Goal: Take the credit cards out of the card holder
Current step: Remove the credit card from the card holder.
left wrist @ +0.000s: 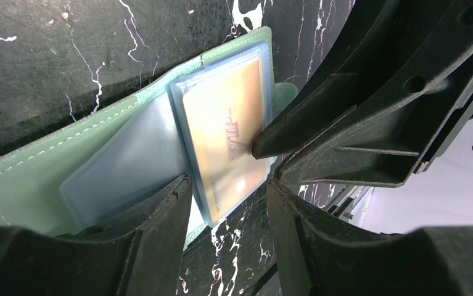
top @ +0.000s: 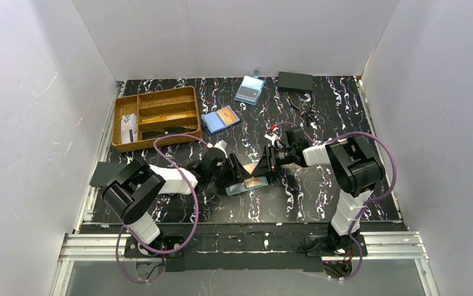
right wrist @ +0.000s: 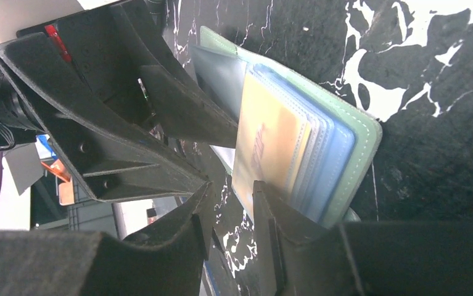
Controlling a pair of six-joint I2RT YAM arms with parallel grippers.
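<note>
Working at the card holder [top: 245,185], spread open and flat on the table [top: 320,197] near its middle, just ahead of both arms. Shows a stack of clear sleeves [left wrist: 129,166] inside the green cover, with an orange card [left wrist: 227,129] in the top one, not yet out.

Steadied, by the look of it, by the left gripper [left wrist: 229,185]: parted wide, one finger over the empty sleeve and cover, seemingly pressing down, the other finger just off the holder's edge. Met from the opposite side by the right gripper [right wrist: 232,185]: parted only narrowly, astride the card's end, one tip touching the card face in the left wrist view. Cannot tell whether pinching yet.

Looks like the pull-out step for the first card, right at its start. Calls next for closing the right fingers on the card alone, not card and sleeve together, then drawing it straight out along the sleeve's opening, with the left finger pressing the cover down. Risks lifting or dragging the whole holder otherwise.

Leaves very little room between the two grippers, almost touching over the holder, so pull away from the left one, toward the bare-looking stretch of table on the right. Sits well apart from the wooden tray [top: 123,132], the blue holder [top: 221,118] and the pale-blue holder [top: 250,90] farther back.
</note>
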